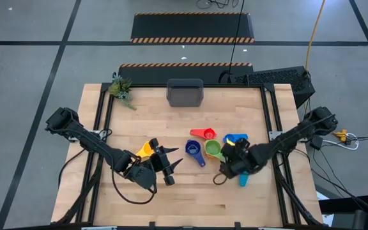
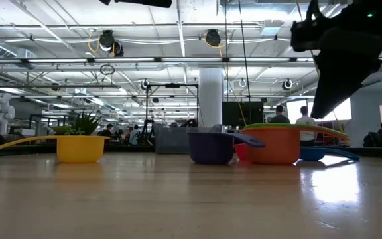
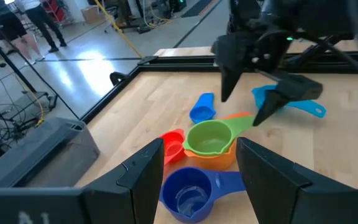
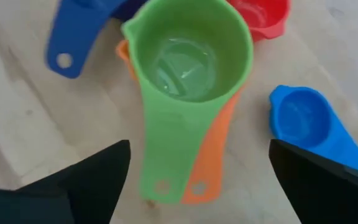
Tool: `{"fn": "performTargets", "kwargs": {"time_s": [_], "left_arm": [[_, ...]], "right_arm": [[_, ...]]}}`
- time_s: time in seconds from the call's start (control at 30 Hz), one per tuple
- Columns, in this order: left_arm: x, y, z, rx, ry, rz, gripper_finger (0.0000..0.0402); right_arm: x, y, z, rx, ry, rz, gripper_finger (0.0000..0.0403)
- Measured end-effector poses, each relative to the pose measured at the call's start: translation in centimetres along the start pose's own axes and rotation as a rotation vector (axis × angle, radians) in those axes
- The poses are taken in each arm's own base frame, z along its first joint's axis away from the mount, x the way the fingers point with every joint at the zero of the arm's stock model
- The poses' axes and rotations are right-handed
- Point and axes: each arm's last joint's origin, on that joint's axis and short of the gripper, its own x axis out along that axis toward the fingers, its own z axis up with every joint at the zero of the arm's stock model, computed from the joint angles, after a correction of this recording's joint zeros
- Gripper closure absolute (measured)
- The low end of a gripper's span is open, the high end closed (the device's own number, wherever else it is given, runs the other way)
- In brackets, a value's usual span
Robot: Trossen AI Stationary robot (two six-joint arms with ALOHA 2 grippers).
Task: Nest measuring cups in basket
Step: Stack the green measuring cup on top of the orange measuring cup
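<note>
I see bright, even overhead light; ceiling lamps (image 2: 107, 41) glare in my low view, sheen streaks the worktop (image 2: 330, 189), and the right arm (image 2: 342, 50) hangs silhouetted and blurred.

Both arms reach inward over the table. The left gripper (image 1: 171, 167) is about half open. The right gripper (image 4: 197, 180) hangs with fingers apart.

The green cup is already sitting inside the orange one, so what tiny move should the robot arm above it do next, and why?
Probably lower the right end effector and close on the two stacked handles. Its fingers are open and hang above the green cup, which sits nested in the orange cup. The basket is far across the table with no cups inside.
</note>
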Motion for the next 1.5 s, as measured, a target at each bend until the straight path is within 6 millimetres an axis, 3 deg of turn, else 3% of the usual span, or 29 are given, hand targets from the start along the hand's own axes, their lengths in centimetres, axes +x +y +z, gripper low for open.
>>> {"fn": "performTargets", "kwargs": {"time_s": [0.2, 0.43, 0.67, 0.8, 1.23, 1.43, 1.5], "left_arm": [[0.0, 0.0, 0.0, 0.002, 0.000, 0.000, 0.0199], [0.0, 0.0, 0.0, 0.006, 0.001, 0.000, 0.0199], [0.0, 0.0, 0.0, 0.010, 0.001, 0.001, 0.0199], [0.0, 0.0, 0.0, 0.010, 0.001, 0.001, 0.0199], [0.1, 0.1, 0.0, 0.010, 0.004, 0.006, 0.0199], [0.2, 0.1, 0.0, 0.011, 0.004, 0.006, 0.0199], [0.1, 0.1, 0.0, 0.011, 0.004, 0.006, 0.0199]], "right_arm": [[1.2, -0.8, 1.2, 0.020, 0.083, 0.054, 0.0024], [3.3, -1.7, 0.4, 0.045, 0.140, 0.133, 0.0025], [3.7, -2.2, 0.2, 0.033, 0.150, 0.109, 0.0030], [3.7, -2.2, 0.2, 0.021, 0.153, 0.108, 0.0068], [3.7, -2.0, 0.1, 0.004, 0.211, 0.166, 0.0276], [3.7, -2.0, 0.1, 0.003, 0.205, 0.172, 0.0285], [3.7, -2.0, 0.1, 0.003, 0.205, 0.171, 0.0269]]}}
